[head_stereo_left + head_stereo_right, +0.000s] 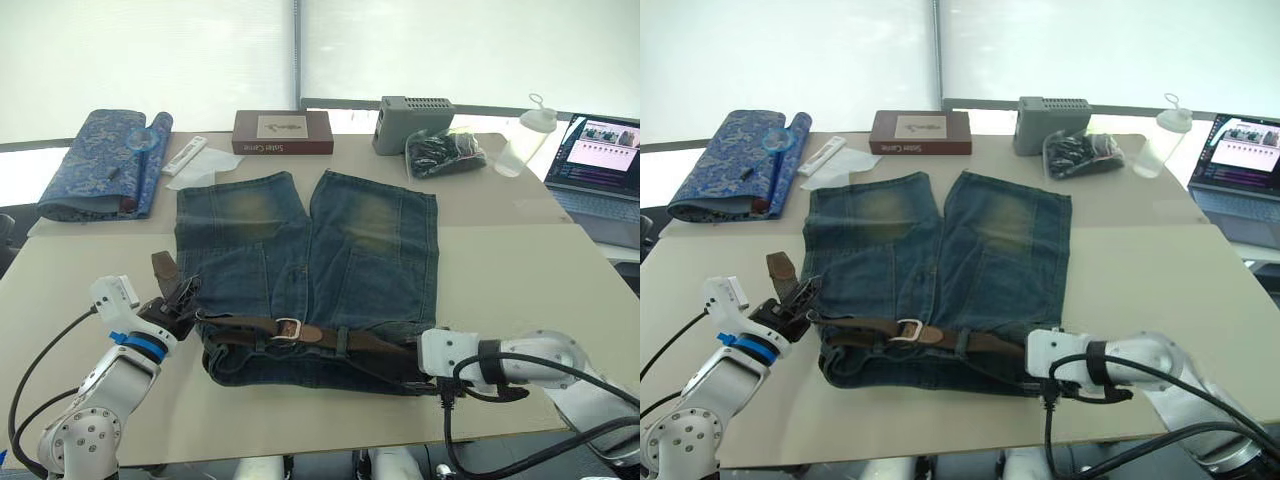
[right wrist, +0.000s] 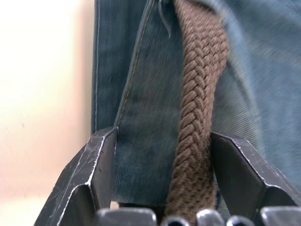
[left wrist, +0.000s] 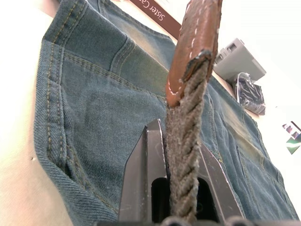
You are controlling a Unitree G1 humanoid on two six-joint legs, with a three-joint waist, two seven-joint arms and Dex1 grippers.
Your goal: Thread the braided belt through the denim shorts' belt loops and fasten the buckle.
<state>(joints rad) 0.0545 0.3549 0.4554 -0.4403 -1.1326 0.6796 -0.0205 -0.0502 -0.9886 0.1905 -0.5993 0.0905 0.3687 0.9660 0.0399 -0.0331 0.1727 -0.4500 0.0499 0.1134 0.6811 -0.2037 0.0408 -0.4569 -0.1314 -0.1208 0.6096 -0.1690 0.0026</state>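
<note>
The denim shorts (image 1: 305,270) lay flat on the beige bench (image 1: 520,290), waistband toward the robot and both legs pointing away, with faded yellowish patches on each leg. Along that waistband ran the braided belt (image 1: 350,338), passing under at least one of the belt loops (image 1: 341,340), and the buckle (image 1: 287,329) sat near the middle of the waistband, just to the left of that loop. At the left end of the waistband the left gripper (image 1: 183,300) was pinching the belt, its fingers (image 3: 141,179) pressed against the woven strap on both sides, and the smooth brown leather tip (image 1: 164,270) stood up beyond the fingers, off the left edge of the shorts. At the right end of the waistband the right gripper (image 2: 162,183) had its jaws spread, with the braided strap and a fold of denim lying between them; neither finger was seen pressing on the strap. Beyond the legs of the shorts, at the far edge of the bench, lay a folded blue patterned cloth (image 1: 100,165), a dark red box (image 1: 283,132), a grey box (image 1: 413,122) and a black bundle in clear wrap (image 1: 446,152). A laptop (image 1: 600,165) stood off to the right of these.
</note>
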